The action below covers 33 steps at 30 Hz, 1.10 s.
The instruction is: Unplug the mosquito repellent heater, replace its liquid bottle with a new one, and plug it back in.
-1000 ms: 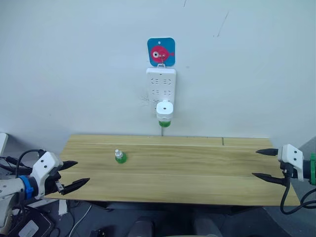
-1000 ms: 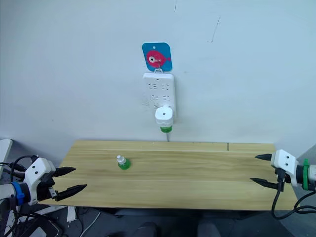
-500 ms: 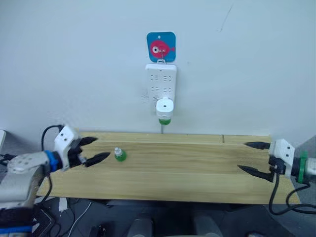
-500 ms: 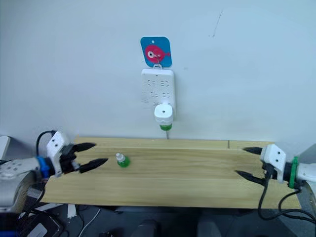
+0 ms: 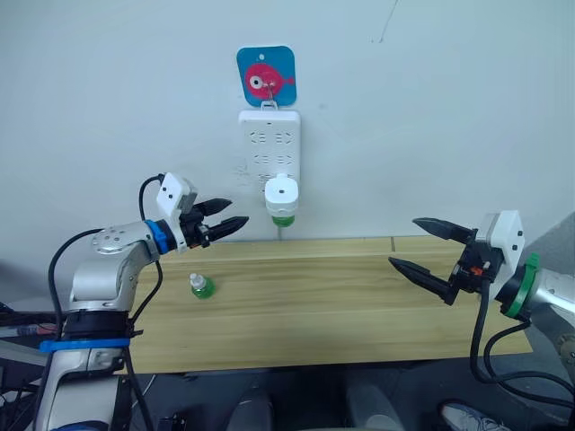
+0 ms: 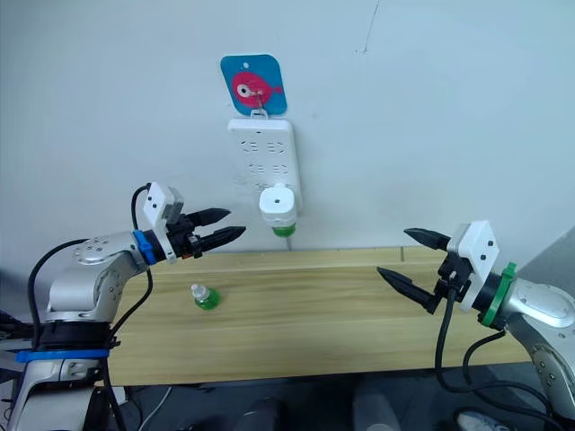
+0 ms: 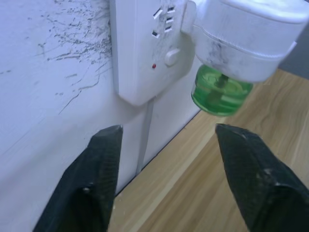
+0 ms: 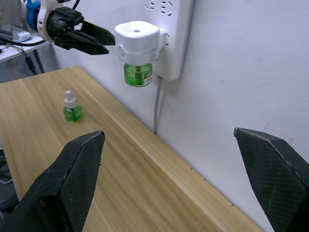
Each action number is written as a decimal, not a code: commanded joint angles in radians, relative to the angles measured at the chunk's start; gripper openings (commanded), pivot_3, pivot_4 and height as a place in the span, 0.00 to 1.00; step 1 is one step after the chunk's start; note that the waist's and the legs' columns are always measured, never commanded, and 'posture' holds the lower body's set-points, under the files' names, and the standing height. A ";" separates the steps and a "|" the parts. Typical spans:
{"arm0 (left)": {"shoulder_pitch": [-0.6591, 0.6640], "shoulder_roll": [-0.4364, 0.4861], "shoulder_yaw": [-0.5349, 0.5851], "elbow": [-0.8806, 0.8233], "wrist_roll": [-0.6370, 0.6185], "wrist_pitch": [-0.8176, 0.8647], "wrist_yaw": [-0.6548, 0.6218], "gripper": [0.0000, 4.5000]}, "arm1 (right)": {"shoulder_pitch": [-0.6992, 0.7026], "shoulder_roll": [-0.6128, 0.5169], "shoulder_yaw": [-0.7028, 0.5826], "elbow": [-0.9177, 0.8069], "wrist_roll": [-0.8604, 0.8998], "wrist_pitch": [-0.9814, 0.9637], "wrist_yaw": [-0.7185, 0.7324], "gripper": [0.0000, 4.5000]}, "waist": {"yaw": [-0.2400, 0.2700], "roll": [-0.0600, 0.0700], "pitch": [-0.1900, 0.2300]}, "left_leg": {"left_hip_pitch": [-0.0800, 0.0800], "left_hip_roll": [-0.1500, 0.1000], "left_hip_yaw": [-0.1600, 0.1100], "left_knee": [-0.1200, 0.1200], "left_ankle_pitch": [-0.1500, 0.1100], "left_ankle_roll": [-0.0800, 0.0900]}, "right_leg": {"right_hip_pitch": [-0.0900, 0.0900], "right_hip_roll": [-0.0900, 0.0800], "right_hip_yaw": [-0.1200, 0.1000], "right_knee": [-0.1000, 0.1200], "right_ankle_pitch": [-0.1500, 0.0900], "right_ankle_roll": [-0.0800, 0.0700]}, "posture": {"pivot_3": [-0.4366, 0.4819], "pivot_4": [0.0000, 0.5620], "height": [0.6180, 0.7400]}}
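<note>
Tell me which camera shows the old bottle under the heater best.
Left wrist view: the green bottle hangs close up beneath the heater, wick visible. The right wrist view shows it smaller; both eye views show only a small green band.

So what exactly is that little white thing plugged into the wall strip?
The mosquito repellent heater is a small, rounded white plastic unit with a hole in its top face. It is plugged into the lower part of the white power strip on the wall, above the wooden table. A translucent green liquid bottle with a dark wick hangs beneath it. Neither end effector touches it.
</note>
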 commanded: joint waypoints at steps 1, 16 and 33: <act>-0.069 -0.025 0.005 0.070 0.020 -0.063 0.028 0.74 | -0.024 0.003 -0.027 -0.084 0.050 0.042 -0.051 1.00 | -0.003 -0.002 0.006 | 0.000 0.000 0.000 0.000 0.000 0.000 | 0.000 0.000 0.000 0.000 0.000 0.000 | 0.25 0.33 0.95; -0.216 -0.060 -0.017 0.242 0.053 -0.178 -0.037 0.74 | -0.045 0.001 -0.032 -0.174 0.106 0.113 -0.126 1.00 | -0.024 -0.002 0.017 | -0.007 -0.001 -0.002 0.004 0.000 0.000 | -0.005 0.000 -0.002 0.000 0.001 0.002 | 0.22 0.33 0.95; -0.299 -0.061 -0.068 0.225 0.055 -0.156 -0.168 0.74 | -0.061 -0.008 -0.020 -0.236 0.164 0.144 -0.140 1.00 | -0.027 -0.002 0.022 | -0.014 -0.002 -0.003 0.014 0.000 0.000 | -0.006 0.000 -0.002 0.000 0.005 0.005 | 0.20 0.34 0.95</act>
